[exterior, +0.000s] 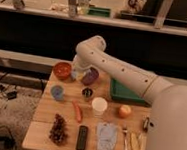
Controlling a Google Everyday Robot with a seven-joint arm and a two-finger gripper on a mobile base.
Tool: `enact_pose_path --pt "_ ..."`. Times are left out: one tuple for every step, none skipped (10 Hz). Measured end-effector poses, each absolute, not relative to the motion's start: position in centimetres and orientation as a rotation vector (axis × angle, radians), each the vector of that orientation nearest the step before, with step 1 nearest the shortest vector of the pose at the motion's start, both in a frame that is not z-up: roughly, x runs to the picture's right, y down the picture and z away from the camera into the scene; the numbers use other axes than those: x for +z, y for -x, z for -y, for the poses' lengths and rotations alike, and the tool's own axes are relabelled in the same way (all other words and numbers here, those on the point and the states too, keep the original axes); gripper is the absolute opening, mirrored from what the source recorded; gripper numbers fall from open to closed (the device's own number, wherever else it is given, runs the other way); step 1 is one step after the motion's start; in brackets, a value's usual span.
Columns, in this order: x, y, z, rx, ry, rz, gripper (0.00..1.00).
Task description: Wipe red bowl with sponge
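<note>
The red bowl sits at the back left of the wooden table, its red inside facing up. My gripper hangs at the end of the white arm, just right of the red bowl's rim and left of the purple bowl. A small blue-grey patch under the gripper looks like the sponge. I cannot tell whether it is held or lying on the table.
A green tray lies at the back right. On the table stand a light-blue cup, a small dark cup and a white cup. An apple, carrot, dark cluster, black remote, pale cloth and cutlery also lie there.
</note>
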State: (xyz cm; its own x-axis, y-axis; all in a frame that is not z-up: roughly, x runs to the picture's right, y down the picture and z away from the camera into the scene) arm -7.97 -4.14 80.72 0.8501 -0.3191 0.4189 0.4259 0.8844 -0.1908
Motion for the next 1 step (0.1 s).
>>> enact_pose_path --pt "80.92 7.6 4.86 -0.399 0.272 0.383 0.09"
